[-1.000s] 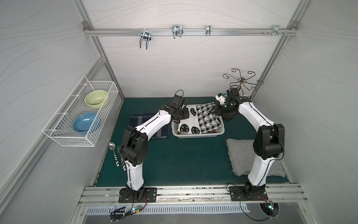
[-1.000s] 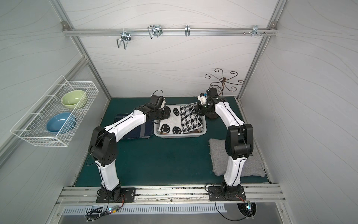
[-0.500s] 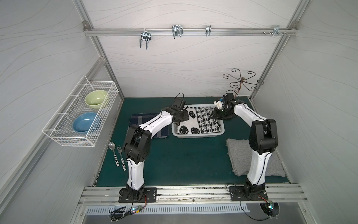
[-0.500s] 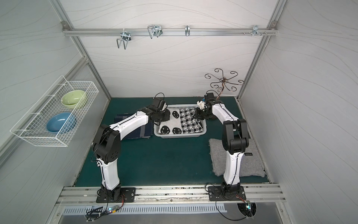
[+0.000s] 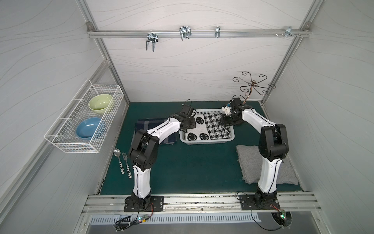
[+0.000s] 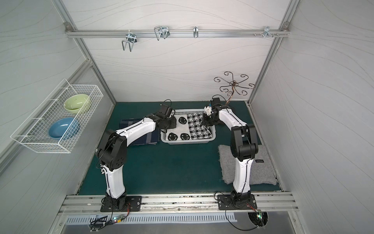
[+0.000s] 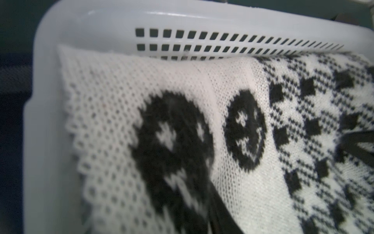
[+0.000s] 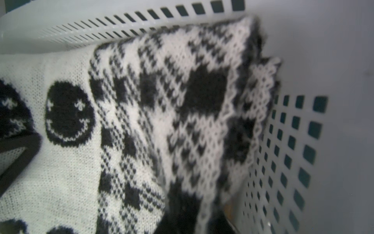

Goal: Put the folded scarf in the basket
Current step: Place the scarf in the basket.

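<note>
In both top views the scarf lies flat in the basket, far centre, with the left gripper low at its left end and the right gripper at its right. The left wrist view shows knit reaching the left wall, the right wrist view the folded edge by the right wall. Neither shows how wide either gripper stands or whether it grips. This is likely the release step: next, let go fully and lift straight up without snagging the knit.

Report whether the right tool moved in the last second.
Yes: right tool sank away from the curled copper wire stand, into the white perforated plastic basket.
</note>
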Robot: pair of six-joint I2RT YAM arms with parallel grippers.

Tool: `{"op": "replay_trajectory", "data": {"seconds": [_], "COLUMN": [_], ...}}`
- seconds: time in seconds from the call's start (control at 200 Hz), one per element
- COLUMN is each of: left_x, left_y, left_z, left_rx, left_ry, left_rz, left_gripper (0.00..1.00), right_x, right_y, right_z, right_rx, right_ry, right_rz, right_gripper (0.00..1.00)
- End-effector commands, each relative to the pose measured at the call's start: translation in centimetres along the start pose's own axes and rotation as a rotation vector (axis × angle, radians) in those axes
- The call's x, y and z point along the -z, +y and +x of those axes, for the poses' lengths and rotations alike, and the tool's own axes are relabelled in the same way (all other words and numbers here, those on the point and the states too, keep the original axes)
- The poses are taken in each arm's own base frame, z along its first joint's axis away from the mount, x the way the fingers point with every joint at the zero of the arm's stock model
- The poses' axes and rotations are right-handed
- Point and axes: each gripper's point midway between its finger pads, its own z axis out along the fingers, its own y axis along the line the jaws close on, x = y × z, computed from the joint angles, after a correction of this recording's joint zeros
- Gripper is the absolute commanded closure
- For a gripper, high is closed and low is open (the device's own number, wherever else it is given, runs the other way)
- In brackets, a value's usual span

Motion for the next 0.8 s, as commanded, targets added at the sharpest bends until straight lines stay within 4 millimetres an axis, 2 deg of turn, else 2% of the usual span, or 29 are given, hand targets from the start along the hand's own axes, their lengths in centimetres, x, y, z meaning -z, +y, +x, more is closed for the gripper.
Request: {"op": "replay_trajectory", "data": {"seconds": [0.0,0.055,0.2,0.36,0.48,0.56,0.64,0.73,0.79], "left_x": [0.7,1.4,3.6,6.3,9.4,11.3,12.0,10.4,8.6], "left_y": [0.3,0.4,0.9,2.5,3.3,2.0,-0.7,-4.3,-5.5], "left_z": [-0.6,-1.0,-2.3,-3.4,-4.2,-4.7,-4.3,-2.7,-1.3], "left_rx": [-0.011,-0.019,-0.044,-0.045,-0.049,-0.009,0.004,0.039,0.044], "left_ry": [-0.026,-0.035,-0.072,-0.077,-0.127,-0.163,-0.191,-0.154,-0.090], "left_rz": [-0.021,-0.030,-0.070,-0.089,-0.116,-0.057,0.032,0.187,0.222], "left_gripper": [0.56,0.52,0.45,0.41,0.41,0.42,0.44,0.47,0.48], "right_x": [1.0,1.7,4.7,8.2,9.8,9.0,7.0,4.7,3.6], "right_y": [-0.2,-0.3,-0.8,-1.0,0.5,3.2,5.5,5.7,4.8], "right_z": [0.3,0.3,-0.3,-0.3,-0.2,-0.1,0.0,-0.2,-0.7], "right_rx": [0.015,0.019,0.051,0.081,0.083,0.127,0.158,0.145,0.111], "right_ry": [0.001,-0.003,-0.064,-0.088,-0.112,-0.114,-0.082,-0.041,-0.039], "right_rz": [0.049,0.075,0.176,0.257,0.221,0.158,0.103,0.080,0.063], "right_gripper": [0.74,0.71,0.53,0.49,0.51,0.56,0.61,0.65,0.71]}}
